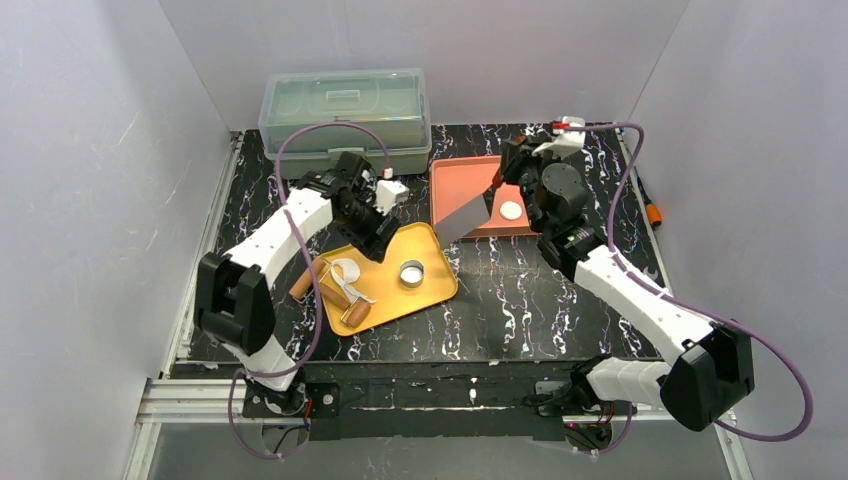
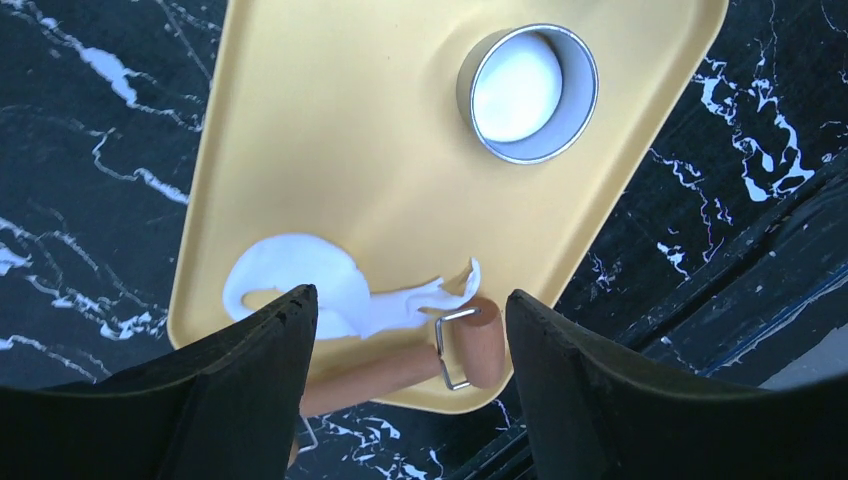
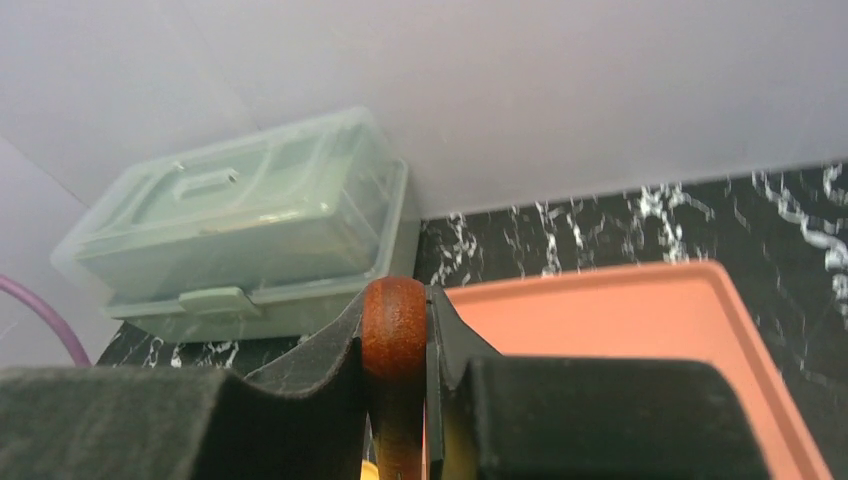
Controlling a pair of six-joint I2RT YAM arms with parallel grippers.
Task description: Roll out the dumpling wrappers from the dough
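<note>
Ragged white dough (image 2: 310, 280) lies at the near left of the yellow tray (image 2: 330, 130), beside a small wooden roller (image 2: 470, 340). A metal ring (image 2: 527, 93) stands on that tray with a round white dumpling wrapper (image 2: 515, 85) inside it. Another wrapper (image 1: 511, 210) lies on the red tray (image 1: 465, 180). My left gripper (image 2: 410, 330) hovers open over the yellow tray's back edge, nothing between its fingers. At the back, my right gripper (image 3: 395, 310) is shut on the reddish wooden handle (image 3: 395, 330) of a scraper, whose grey blade (image 1: 462, 220) hangs over the red tray's left edge.
A pale green lidded box (image 1: 345, 110) stands at the back left against the wall, next to the red tray. The roller's handle (image 1: 305, 283) sticks out over the yellow tray's left edge onto the black marbled table (image 1: 540, 300). White walls enclose three sides.
</note>
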